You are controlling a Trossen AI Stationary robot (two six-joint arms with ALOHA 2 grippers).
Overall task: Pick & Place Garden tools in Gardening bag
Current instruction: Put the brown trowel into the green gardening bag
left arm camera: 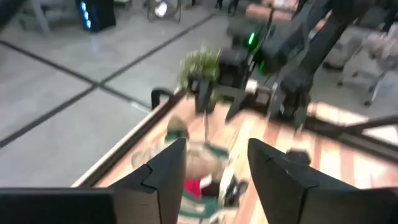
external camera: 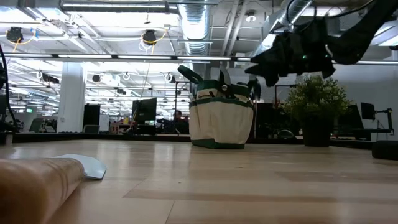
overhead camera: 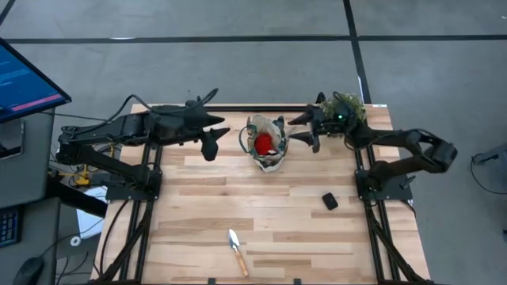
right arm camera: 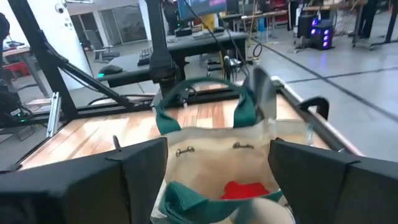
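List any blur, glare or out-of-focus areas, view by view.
Left wrist view: motion-smeared throughout, the beige canvas bag barely legible. Low view: the pale wooden trowel handle at the near edge is out of focus; bright ceiling lights glare. Right wrist view: soft. High view: evenly lit, sharp.

Wooden table (overhead camera: 238, 198) carries gardening bag (overhead camera: 267, 154), trowel (overhead camera: 237, 251), black block (overhead camera: 329, 201), potted plant (overhead camera: 346, 107)
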